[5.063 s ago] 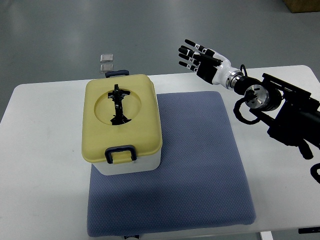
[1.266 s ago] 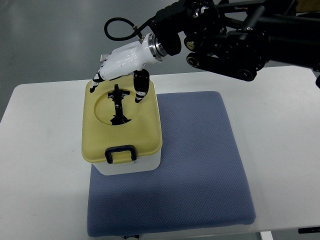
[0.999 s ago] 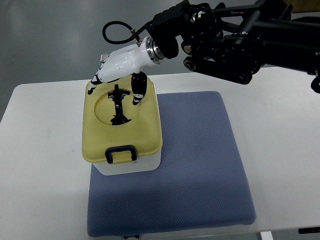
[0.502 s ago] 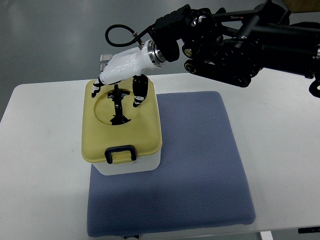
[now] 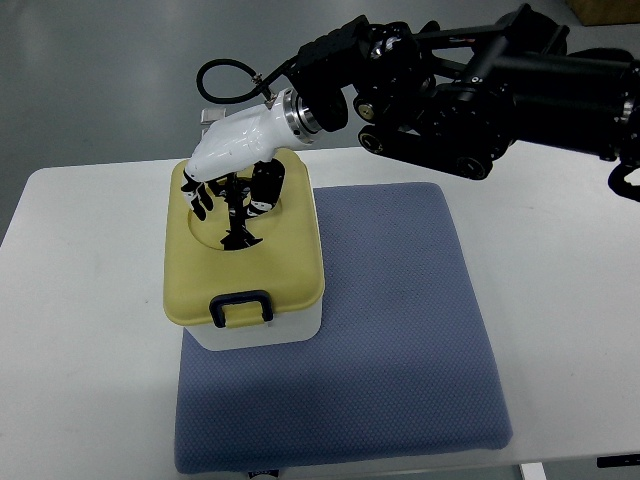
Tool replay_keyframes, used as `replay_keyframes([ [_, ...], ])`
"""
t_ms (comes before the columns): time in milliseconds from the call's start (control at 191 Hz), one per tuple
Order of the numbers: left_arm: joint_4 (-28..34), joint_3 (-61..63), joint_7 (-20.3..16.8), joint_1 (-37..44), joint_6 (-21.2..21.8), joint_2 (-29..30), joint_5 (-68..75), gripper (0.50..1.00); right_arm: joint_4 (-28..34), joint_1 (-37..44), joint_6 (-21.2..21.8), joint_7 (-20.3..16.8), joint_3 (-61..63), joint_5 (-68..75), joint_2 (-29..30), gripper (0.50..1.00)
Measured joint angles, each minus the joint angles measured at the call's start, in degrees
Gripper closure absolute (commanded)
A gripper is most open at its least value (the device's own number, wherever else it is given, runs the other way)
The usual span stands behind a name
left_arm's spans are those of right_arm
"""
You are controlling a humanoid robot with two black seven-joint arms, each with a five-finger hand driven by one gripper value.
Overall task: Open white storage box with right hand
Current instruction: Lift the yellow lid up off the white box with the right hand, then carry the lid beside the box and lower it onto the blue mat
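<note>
A white storage box [image 5: 262, 328] with a pale yellow lid [image 5: 244, 270] stands on the left part of a blue mat [image 5: 400, 330]. The lid has a round recess with a black folding handle [image 5: 238, 218] in it and a dark blue latch [image 5: 241, 306] at the near edge. My right hand [image 5: 232, 196] reaches in from the right, over the far half of the lid. Its fingers curl down on both sides of the black handle's far end. I cannot tell whether they grip it. The lid lies closed on the box.
The white table [image 5: 80, 330] carries the mat and box. Part of one small grey square shows on the floor beyond the table's far edge. The black right arm [image 5: 480, 85] spans the upper right of the view.
My right hand has moved left and down over the lid. Its fingers now curl around the far end of the black handle instead of hovering at the lid's far edge.
</note>
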Motion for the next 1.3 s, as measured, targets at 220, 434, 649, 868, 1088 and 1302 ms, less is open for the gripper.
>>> replay_keyframes([
  [220,0.0,0.0,0.0,0.0,0.0,0.0,0.0,0.500,0.0,-0.1,-0.4,0.7,0.2,0.2,0.0,1.000],
  [434,0.0,0.0,0.0,0.0,0.0,0.0,0.0,0.500,0.0,-0.1,-1.9,1.4,0.3,0.5,-0.3,1.000],
  [649,0.0,0.0,0.0,0.0,0.0,0.0,0.0,0.500,0.1,0.8,-2.0,3.0,0.6,0.8,-1.1,1.000],
  [868,0.0,0.0,0.0,0.0,0.0,0.0,0.0,0.500,0.1,3.1,-2.0,5.5,1.5,0.9,-4.8,1.000],
  [1088,0.0,0.0,0.0,0.0,0.0,0.0,0.0,0.500,0.7,3.3,-1.9,6.2,2.0,1.3,-11.5,1.000],
  [1302,0.0,0.0,0.0,0.0,0.0,0.0,0.0,0.500,1.8,3.3,-2.8,6.3,2.9,1.4,-17.9,1.000],
])
